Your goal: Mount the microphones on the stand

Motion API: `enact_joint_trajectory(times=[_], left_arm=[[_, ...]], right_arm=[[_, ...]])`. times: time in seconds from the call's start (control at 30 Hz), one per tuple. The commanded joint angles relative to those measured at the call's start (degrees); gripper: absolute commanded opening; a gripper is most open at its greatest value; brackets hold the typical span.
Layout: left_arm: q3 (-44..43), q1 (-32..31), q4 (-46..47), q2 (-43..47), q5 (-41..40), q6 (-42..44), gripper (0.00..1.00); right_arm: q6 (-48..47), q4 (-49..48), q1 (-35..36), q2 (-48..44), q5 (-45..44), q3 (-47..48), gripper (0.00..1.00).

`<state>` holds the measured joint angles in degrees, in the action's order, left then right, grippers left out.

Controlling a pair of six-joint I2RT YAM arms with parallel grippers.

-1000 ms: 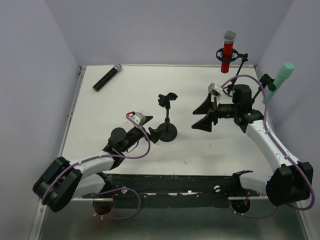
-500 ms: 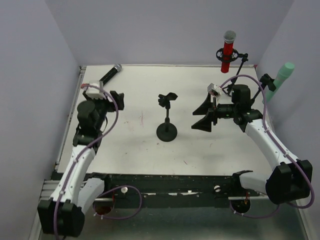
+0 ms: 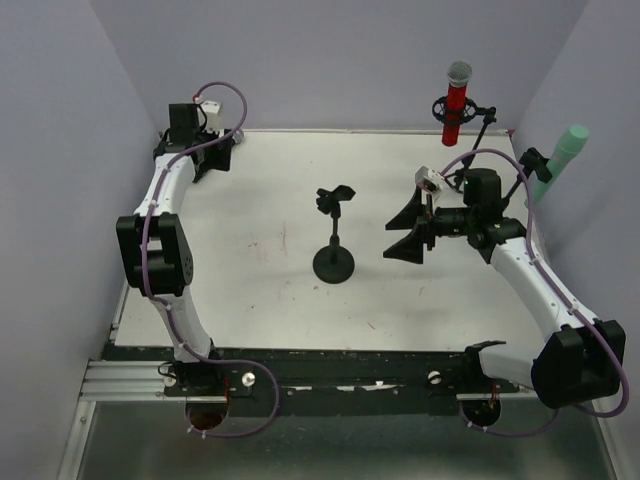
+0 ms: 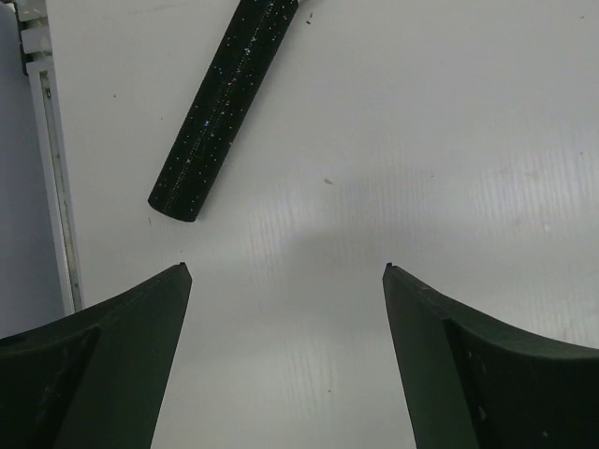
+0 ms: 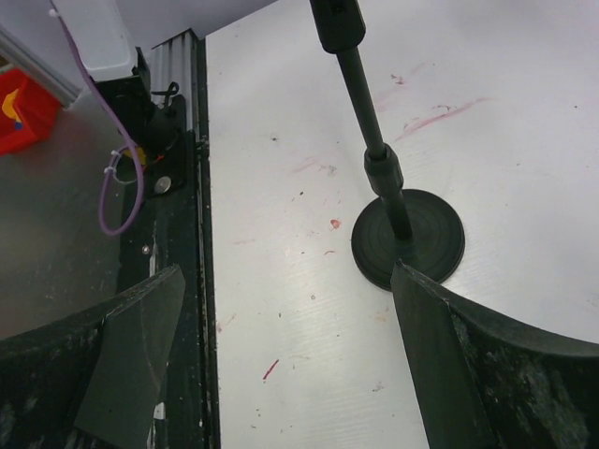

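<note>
The black microphone lies flat at the table's back left; only its speckled handle shows, in the left wrist view. My left gripper hovers open just short of its butt end, with nothing between the fingers. Seen from above, the left gripper covers that microphone. The red microphone stands in a clip at the back right. The mint-green microphone sits tilted in a clip at the far right. A small black stand with an empty clip stands mid-table. My right gripper is open to the right of it, with the stand's base beside one finger.
A metal rail runs along the table's left edge, close to the black microphone. The dark front rail with purple cable borders the near edge. Purple-grey walls close in the left, back and right sides.
My left arm has swung from beside the centre stand to the back left corner, and now hangs over the black microphone. The right arm has not moved.
</note>
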<state>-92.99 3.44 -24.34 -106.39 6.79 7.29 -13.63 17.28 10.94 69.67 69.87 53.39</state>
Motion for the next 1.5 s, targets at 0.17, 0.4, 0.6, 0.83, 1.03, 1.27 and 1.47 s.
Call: enact_joint_trajectory(times=[0.17, 0.4, 0.6, 0.83, 1.03, 1.27, 1.47], left_arm=[[-20.5, 0.9, -13.1, -17.2, -4.1, 8.5, 0.81], [-27.0, 1.7, -13.3, -22.9, -8.5, 9.7, 0.77], [-28.6, 2.3, -10.8, -26.0, -19.5, 8.3, 0.73], [-27.3, 2.1, -9.5, -27.8, -25.3, 9.4, 0.72], [-27.7, 1.7, -11.3, -29.0, -22.8, 11.7, 0.72], [-27.2, 1.7, -13.5, -30.3, -19.4, 12.7, 0.7], [-27.9, 1.9, -13.8, -30.5, -19.2, 13.0, 0.58]], right_arm=[[-3.3, 5.2, 0.4, 2.1, 1.7, 3.4, 1.0], [-6.8, 9.7, 0.5, 4.3, 2.6, 5.1, 1.0], [-9.3, 13.2, 0.5, 6.1, 3.2, 6.6, 1.0], [-11.3, 16.0, 0.5, 7.1, 3.8, 7.9, 1.0], [-12.5, 17.5, 0.5, 7.4, 4.2, 8.7, 0.99], [-14.6, 20.2, 0.5, 7.6, 4.8, 9.5, 1.0], [-16.2, 22.4, 0.5, 7.9, 5.6, 10.4, 1.0]])
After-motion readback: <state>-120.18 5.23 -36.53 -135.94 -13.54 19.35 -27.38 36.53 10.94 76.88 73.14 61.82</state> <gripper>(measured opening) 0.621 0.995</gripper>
